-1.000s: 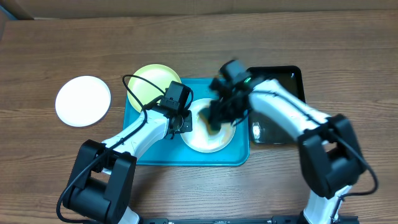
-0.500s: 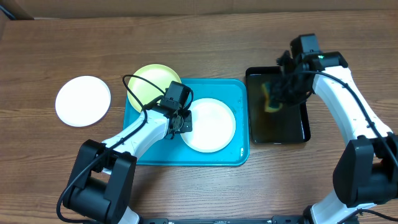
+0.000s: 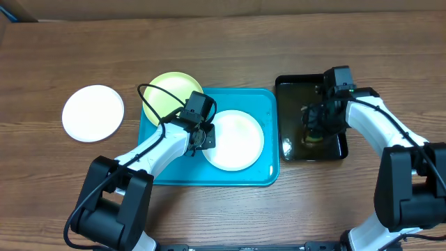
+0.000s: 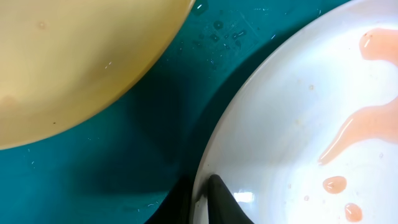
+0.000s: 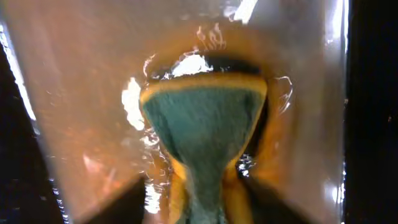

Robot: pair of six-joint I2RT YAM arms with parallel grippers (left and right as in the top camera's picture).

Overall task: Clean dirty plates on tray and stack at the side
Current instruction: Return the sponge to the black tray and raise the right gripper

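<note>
A white plate (image 3: 240,143) lies in the turquoise tray (image 3: 265,174), and my left gripper (image 3: 203,137) is shut on its left rim. In the left wrist view the gripper (image 4: 202,196) pinches that rim, and thin orange-pink streaks (image 4: 354,124) lie on the plate (image 4: 292,74). A yellow-green plate (image 3: 167,90) sits partly over the tray's far left corner. Another white plate (image 3: 93,113) rests on the table at the left. My right gripper (image 3: 313,136) is down in the black tray (image 3: 296,87), jaws apart around a wet green-and-yellow sponge (image 5: 202,124).
The black tray holds brownish liquid that glints around the sponge. It stands directly right of the turquoise tray. The yellow-green plate (image 4: 74,56) lies close to the held white plate, with a strip of tray floor (image 4: 112,162) between them.
My right arm carried the sponge off the white plate, across to the black tray, lowered it into the liquid and spread its jaws. The left gripper stayed on the plate's rim.
</note>
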